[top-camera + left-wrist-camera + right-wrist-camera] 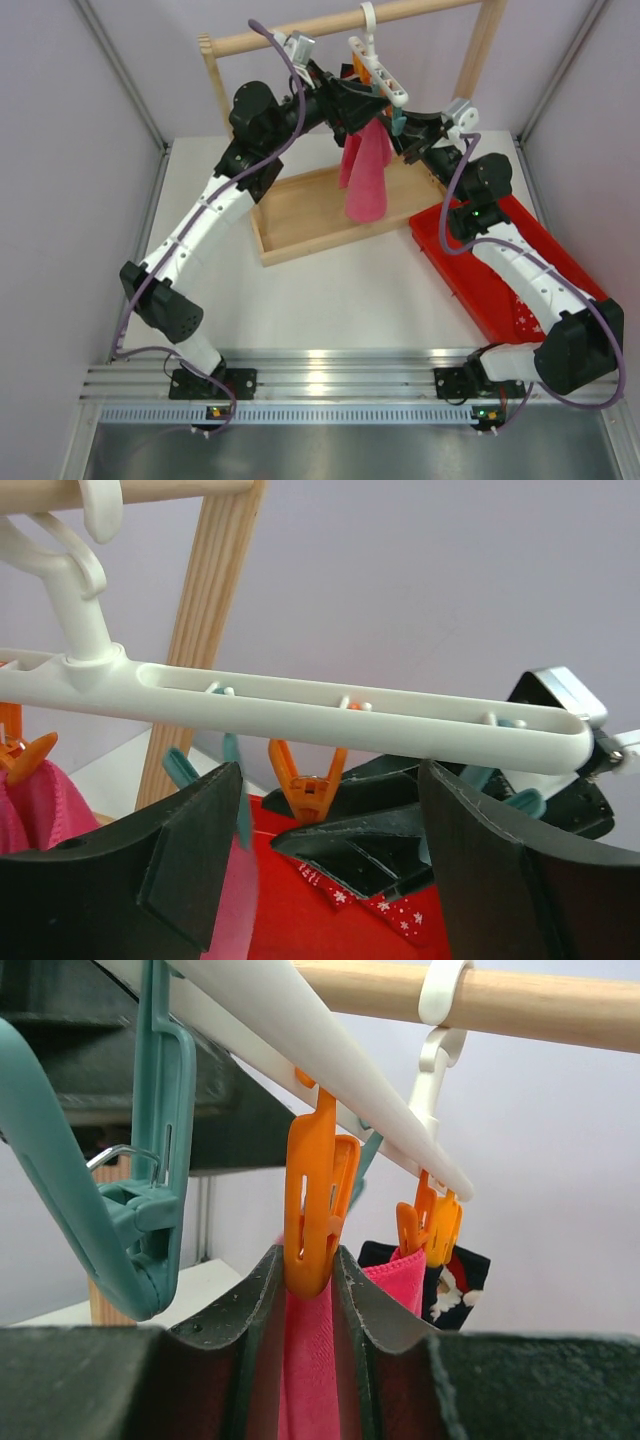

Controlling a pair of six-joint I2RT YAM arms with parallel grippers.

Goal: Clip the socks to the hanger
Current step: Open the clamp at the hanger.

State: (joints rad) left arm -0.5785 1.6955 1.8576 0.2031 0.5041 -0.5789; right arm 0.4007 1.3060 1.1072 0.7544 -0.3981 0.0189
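One orange clip pinched, hanger free to swing

One plain pink fabric sock and a dark one with a printed figure are up at the white plastic slotted hanger [350, 705], which hangs by its hook from the round wooden rail [520, 1000]. The right claw [310, 1272] has its fingers nearly together, and the lower end of an orange plastic clip [315, 1200] sits between the fingertips [258, 1305]. The left claw [326, 815] stands wide apart just under the hanger's bar, with nothing in it.

Each sock looks light, thin and limp: it will fold and slide rather than hold a shape. It is best taken close to the cuff, with a narrow margin left proud for the clip to bite. The clip is stiff sprung plastic and probably has to be squeezed at its upper wings. The hanger is light and pivots on its hook, so any push is likely to swing or tilt it.

A white-speckled patch [522, 320] in the red plastic tray [470, 285] on the bench [350, 300] may be another sock; too small to tell.
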